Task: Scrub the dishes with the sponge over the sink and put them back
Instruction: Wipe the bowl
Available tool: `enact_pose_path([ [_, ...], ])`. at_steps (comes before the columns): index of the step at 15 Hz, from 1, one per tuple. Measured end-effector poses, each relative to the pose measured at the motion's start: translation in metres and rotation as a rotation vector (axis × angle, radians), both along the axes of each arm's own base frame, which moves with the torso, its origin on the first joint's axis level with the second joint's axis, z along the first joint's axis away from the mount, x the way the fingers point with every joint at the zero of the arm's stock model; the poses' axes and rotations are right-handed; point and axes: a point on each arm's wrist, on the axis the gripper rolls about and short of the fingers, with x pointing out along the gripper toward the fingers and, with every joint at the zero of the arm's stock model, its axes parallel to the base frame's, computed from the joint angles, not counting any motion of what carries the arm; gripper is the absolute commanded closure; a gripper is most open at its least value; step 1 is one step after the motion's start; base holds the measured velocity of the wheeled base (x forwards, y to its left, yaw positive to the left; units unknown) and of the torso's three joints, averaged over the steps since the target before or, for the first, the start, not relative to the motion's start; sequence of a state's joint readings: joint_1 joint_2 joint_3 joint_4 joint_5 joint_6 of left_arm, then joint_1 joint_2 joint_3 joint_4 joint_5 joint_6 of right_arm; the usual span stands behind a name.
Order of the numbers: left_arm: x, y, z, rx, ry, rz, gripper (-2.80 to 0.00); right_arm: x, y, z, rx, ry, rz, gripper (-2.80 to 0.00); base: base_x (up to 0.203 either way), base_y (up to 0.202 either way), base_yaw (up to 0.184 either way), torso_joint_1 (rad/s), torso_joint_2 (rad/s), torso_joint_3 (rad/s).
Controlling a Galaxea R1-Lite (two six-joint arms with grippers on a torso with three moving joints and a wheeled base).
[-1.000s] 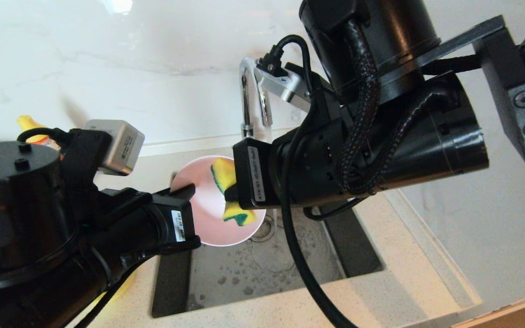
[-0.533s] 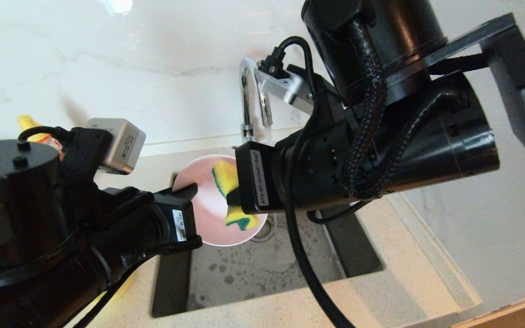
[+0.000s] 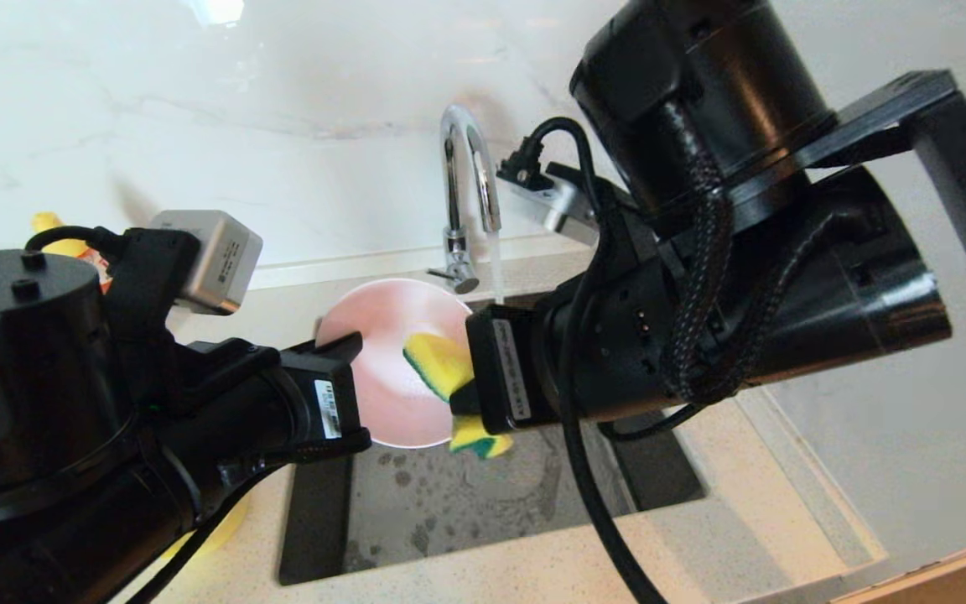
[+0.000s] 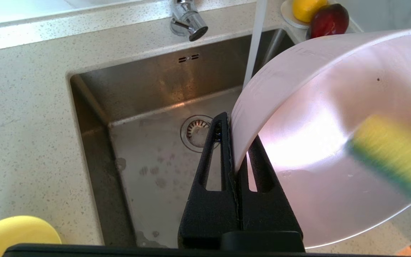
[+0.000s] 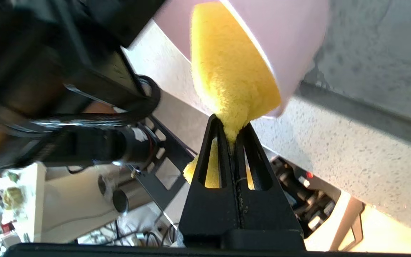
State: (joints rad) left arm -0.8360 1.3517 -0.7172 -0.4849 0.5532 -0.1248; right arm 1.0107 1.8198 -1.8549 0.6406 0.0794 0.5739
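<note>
Left gripper [image 4: 232, 167] is clamped on the rim of the round pink plastic bowl [image 3: 391, 369], tipped over the square steel sink [image 3: 466, 495]. Right gripper [image 5: 232, 137] pinches the soft yellow-green sponge [image 3: 441, 365] against the bowl's inside, with the curved chrome tap [image 3: 466, 168] running behind.

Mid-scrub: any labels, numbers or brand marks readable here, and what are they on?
Nothing can be read in full.
White sticker on the right gripper: print too small to read.
Barcode sticker on the left gripper: digits too small.
Grey camera box on the left wrist: print blurred.
Pink bowl, sponge: no markings seen.
</note>
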Motion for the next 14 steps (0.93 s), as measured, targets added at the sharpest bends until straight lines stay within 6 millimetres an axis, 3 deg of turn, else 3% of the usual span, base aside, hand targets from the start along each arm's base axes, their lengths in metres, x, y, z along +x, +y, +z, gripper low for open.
enact_pose_path([
  [9, 0.001, 0.0, 0.002, -0.023, -0.005, 0.002, 0.0, -0.003, 0.032, -0.022, -0.046, 0.026, 0.056, 0.0, 0.0, 0.0, 0.0, 0.0, 0.0, 0.0],
  [14, 0.0, 0.001, 0.0, -0.017, 0.0, 0.004, 0.0, -0.003, 0.03, -0.018, -0.035, 0.019, 0.05, 0.0, 0.0, 0.0, 0.0, 0.0, 0.0, 0.0],
])
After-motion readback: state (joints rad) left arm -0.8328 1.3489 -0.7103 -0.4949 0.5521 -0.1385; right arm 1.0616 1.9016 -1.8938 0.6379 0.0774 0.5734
